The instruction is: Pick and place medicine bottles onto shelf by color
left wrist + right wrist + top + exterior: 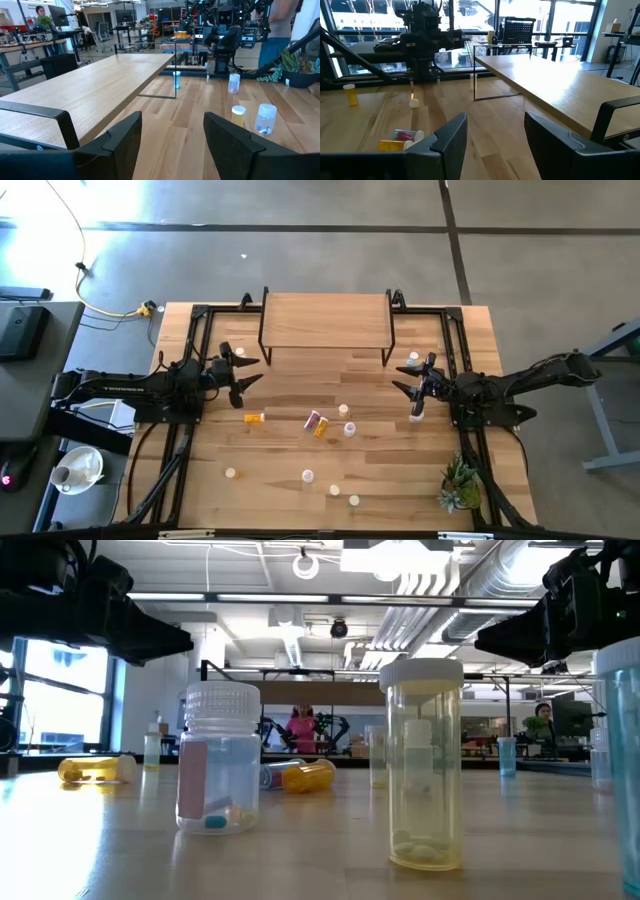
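Observation:
The shelf (325, 320), a light-wood board on thin black legs, stands at the table's far middle. Small white-capped medicine bottles are scattered on the tabletop. An orange one (255, 418) and a pink and yellow pair (317, 423) lie on their sides, and several others stand upright toward the near edge (308, 476). In the low view a clear bottle (218, 760) and a yellowish bottle (425, 775) stand upright. My left gripper (250, 375) hovers open by the shelf's left end. My right gripper (403, 378) hovers open by its right end. Neither has anything between its fingers (120, 142) (550, 137).
A small potted plant (460, 485) sits at the table's near right corner. Black frame rails (185, 450) run along both sides of the table. Bottles stand close to each gripper (240, 352) (416, 416). People show in the room beyond the table (300, 725).

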Robot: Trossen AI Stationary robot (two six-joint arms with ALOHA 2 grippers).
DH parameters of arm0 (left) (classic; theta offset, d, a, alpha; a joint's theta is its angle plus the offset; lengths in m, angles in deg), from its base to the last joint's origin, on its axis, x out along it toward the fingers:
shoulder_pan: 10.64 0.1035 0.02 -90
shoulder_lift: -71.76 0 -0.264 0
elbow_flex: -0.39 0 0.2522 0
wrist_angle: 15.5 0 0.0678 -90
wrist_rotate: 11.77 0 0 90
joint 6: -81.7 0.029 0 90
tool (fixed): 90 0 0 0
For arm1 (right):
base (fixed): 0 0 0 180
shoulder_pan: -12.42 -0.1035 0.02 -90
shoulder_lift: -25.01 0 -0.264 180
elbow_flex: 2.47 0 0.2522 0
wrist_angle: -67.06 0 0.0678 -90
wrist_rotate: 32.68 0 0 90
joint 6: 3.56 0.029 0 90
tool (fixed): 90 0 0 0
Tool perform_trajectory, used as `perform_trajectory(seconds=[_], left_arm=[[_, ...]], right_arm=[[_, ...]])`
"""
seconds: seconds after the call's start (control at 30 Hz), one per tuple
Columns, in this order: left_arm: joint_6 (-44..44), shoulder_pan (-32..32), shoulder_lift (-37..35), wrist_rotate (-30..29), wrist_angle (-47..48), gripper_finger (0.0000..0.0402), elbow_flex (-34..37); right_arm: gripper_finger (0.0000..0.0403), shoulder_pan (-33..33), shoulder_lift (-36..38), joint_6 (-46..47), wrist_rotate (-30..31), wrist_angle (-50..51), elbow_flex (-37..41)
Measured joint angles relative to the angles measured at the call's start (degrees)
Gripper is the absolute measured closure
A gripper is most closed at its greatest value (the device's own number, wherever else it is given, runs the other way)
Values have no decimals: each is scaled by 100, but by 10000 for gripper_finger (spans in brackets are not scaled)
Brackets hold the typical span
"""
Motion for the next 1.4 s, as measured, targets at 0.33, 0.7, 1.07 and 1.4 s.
perform_trajectory(seconds=[0.33,0.7,1.07,1.4], left_arm=[[-2,-1,0,-2,0,200,0],[-4,4,-1,-522,-6,200,-26],[492,4,-3,-2639,931,200,-936],[-1603,8,-3,-3682,4440,200,-2280]], right_arm=[[214,1,0,0,1,0,0],[214,0,-1,-2,-1,0,-1],[214,0,-1,-1,-1,0,-1],[214,1,0,0,0,0,-1]])
